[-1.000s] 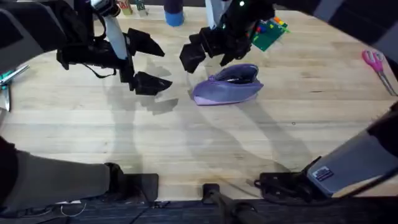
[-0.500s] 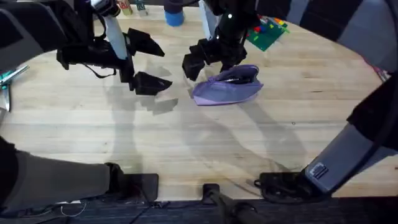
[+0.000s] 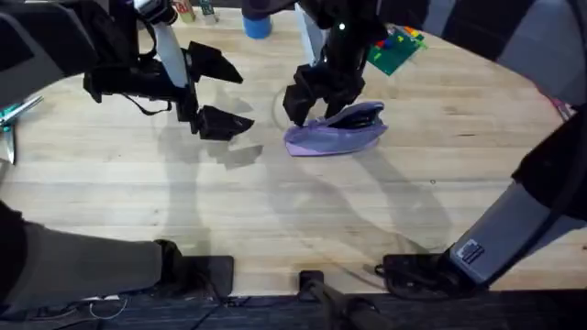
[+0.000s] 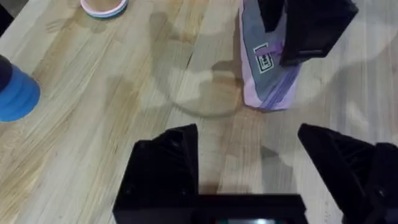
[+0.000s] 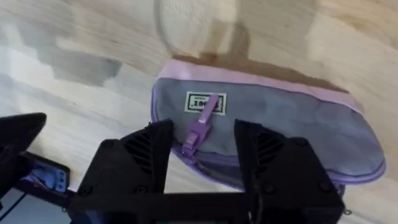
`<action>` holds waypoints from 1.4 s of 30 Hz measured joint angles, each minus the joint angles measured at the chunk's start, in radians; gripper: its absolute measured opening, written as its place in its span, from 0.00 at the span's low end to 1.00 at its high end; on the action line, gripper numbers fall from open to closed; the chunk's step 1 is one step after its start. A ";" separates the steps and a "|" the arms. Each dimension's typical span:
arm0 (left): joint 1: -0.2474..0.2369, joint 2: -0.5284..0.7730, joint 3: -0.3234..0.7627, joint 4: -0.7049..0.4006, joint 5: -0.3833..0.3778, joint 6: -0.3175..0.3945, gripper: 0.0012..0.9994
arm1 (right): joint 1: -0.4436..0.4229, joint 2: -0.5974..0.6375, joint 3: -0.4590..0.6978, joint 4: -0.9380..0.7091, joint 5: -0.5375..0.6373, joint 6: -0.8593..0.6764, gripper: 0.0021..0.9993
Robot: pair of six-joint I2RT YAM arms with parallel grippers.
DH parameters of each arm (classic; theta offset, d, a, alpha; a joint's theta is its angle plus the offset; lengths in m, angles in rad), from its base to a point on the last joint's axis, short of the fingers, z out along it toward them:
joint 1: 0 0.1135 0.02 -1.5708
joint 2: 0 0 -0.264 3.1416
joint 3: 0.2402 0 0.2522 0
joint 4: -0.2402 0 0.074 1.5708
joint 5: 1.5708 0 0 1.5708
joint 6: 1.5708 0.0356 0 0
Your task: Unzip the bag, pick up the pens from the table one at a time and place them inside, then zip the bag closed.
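Note:
The lavender bag [image 3: 337, 136] lies on the table [image 3: 275, 202] behind the middle. Its mouth shows as a dark slit along the top. My right gripper [image 3: 310, 103] hangs low over the bag's left end. In the right wrist view the bag [image 5: 298, 134] lies just past my open right gripper [image 5: 205, 155], and its purple zipper pull [image 5: 200, 127] sits between the two fingers, not pinched. My left gripper [image 3: 225, 93] stands open and empty to the left of the bag, clear of it. The left wrist view looks past that gripper [image 4: 249, 168] to the bag [image 4: 264, 84]. The pens are out of view.
A blue cup [image 3: 257, 22] and a green plate of toy bricks [image 3: 393, 51] stand at the table's far edge. Teal scissors [image 3: 15, 110] lie at the left edge. A pink-rimmed disc [image 4: 104, 6] lies beyond the blue cup [image 4: 15, 96].
My right gripper has moved down onto the bag's left end. The bag has flattened and shifted slightly. The left arm has not moved.

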 joint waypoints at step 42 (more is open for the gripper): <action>0.000 0.001 0.000 -0.027 0.029 -0.009 1.00 | 0.029 0.001 0.161 -0.115 0.035 -0.007 0.03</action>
